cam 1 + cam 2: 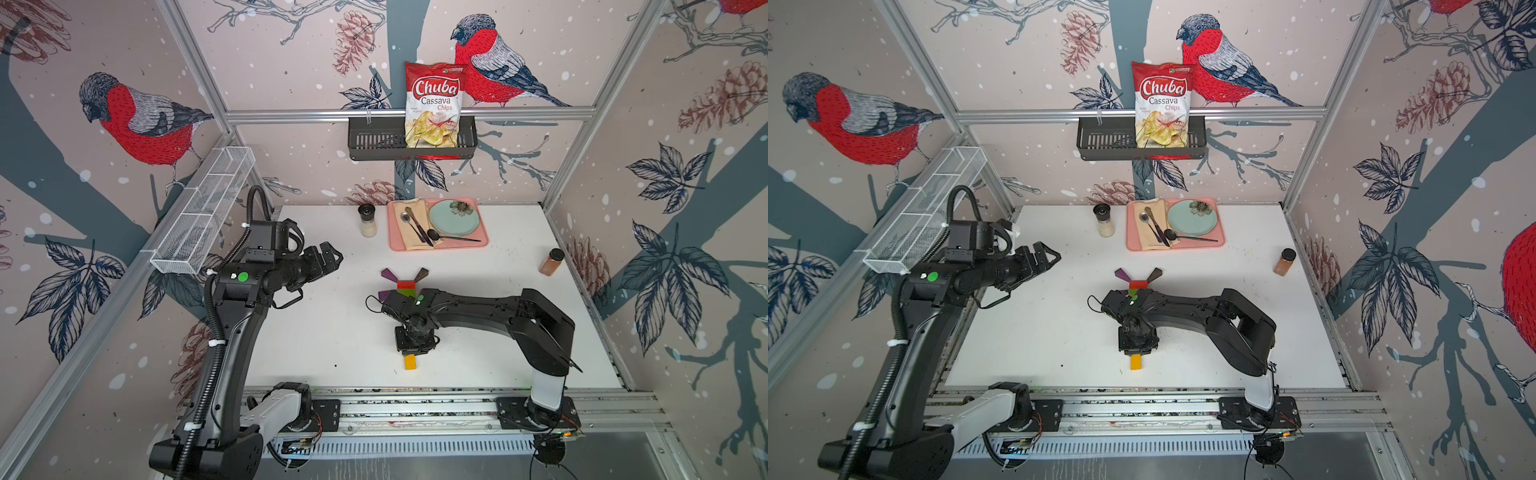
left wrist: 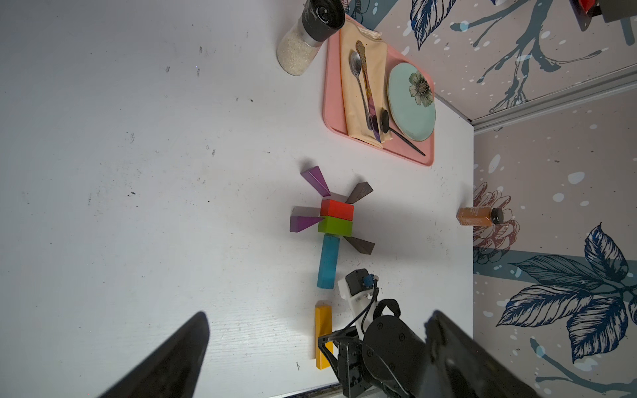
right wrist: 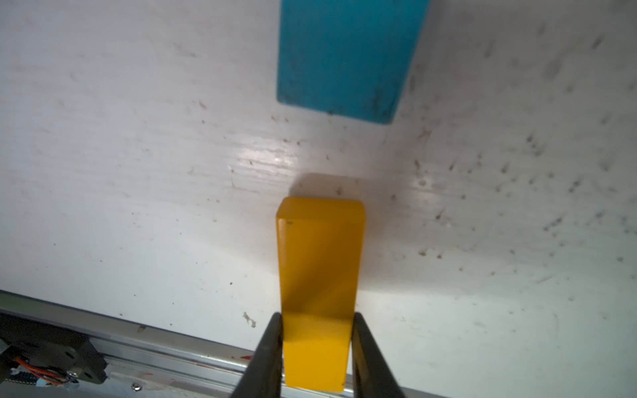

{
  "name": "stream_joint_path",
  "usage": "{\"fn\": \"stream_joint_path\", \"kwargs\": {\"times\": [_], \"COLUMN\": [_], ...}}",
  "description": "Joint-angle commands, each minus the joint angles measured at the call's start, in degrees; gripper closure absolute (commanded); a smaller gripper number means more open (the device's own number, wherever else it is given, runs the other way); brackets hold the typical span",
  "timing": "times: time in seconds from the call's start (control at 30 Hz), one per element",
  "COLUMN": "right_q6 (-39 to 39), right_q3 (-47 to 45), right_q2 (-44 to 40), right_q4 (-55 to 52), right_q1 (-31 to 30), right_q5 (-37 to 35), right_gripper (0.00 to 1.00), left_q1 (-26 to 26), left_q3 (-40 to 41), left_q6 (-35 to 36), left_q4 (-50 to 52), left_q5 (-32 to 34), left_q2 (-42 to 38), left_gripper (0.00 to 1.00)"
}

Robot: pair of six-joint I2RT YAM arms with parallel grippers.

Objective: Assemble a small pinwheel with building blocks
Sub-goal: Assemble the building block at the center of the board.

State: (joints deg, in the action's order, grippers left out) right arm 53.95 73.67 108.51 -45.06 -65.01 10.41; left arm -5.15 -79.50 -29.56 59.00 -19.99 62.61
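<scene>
1. Far left, the left gripper hangs above the table, jaws spread wide, nothing between them, well apart from every block
2. Out ahead of its fingers lies the pinwheel: the red brick touches the green brick as the hub, with purple wedges and brown wedges fanned around them and the blue bar butting against the green brick
3. Now the right gripper: jaws pinched tight on the yellow bar, clamping its near end
4. Just past that bar's free end, straight ahead of the fingertips, sits the blue bar's end, roughly in line, with a strip of bare table between them, not touching
5. Well off to this gripper's right stands a spice jar
</scene>
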Motion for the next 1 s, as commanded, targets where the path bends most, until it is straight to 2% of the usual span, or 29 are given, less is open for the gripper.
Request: {"fn": "stream_joint_path", "kwargs": {"times": [0.0, 0.97], "right_q6": [1.4, 2.1], "right_q3": [0.0, 0.8], "right_q2": [0.3, 2.1], "right_q4": [1.1, 2.8], "right_q1": [0.2, 2.4], "right_q5": [-1.5, -2.9], "right_gripper": [0.77, 0.77], "left_q1": [0.0, -0.6], "left_q3": [0.1, 0.1], "left_q6": [0.2, 0.7], "left_q4": [-0.7, -1.0], "left_q5": [-0.8, -0.7], "left_q2": [-0.2, 0.1], "left_gripper": [0.03, 0.03]}}
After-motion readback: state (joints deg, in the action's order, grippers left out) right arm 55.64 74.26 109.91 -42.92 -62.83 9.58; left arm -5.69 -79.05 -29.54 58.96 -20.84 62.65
